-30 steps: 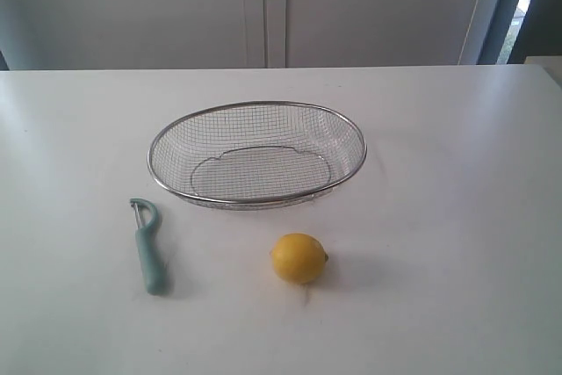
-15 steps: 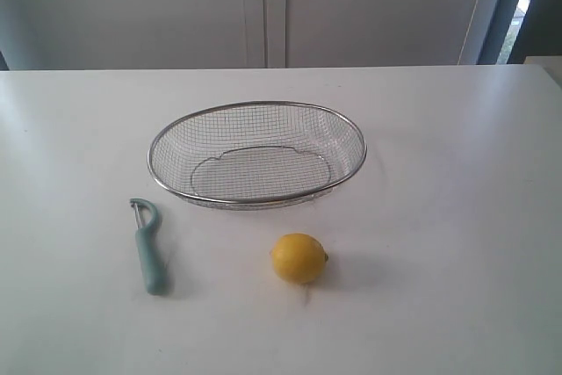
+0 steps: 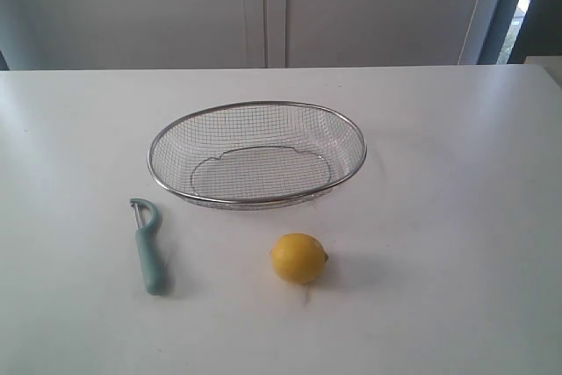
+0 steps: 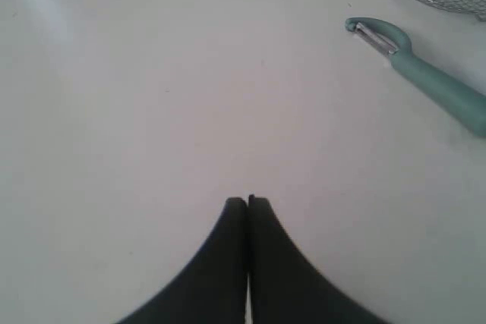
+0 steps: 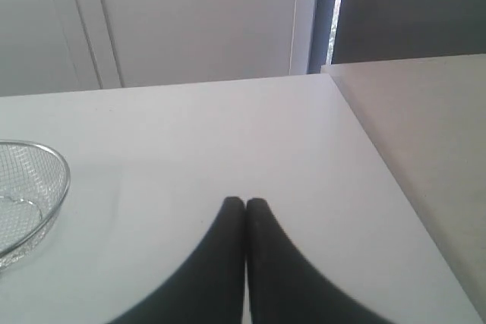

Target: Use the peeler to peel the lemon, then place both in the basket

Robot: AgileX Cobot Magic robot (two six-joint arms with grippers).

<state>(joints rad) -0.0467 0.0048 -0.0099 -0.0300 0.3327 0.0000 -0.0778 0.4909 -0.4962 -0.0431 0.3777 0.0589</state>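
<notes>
Nothing has moved this past second: small yellow lemon (image 3: 299,258) and teal-handled peeler (image 3: 147,250) lie on the white table (image 3: 457,217) before the silver wire-mesh basket (image 3: 255,104). The left hand (image 4: 247,201) and right hand (image 5: 244,201), tips together, hold nothing. Peeling unstarted.

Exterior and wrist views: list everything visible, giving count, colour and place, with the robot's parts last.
table: one, white, under everything
basket: one, silver wire mesh, middle of the table, nothing in it
peeler: one, pale teal handle, lying flat, nearer the camera than the basket and to its left, apart from it
lemon: one, yellow, on the table right of the peeler
wall panels: pale grey, behind the table
left claw: one, black, shut, over bare table
right claw: one, black, shut, holding nothing
</notes>
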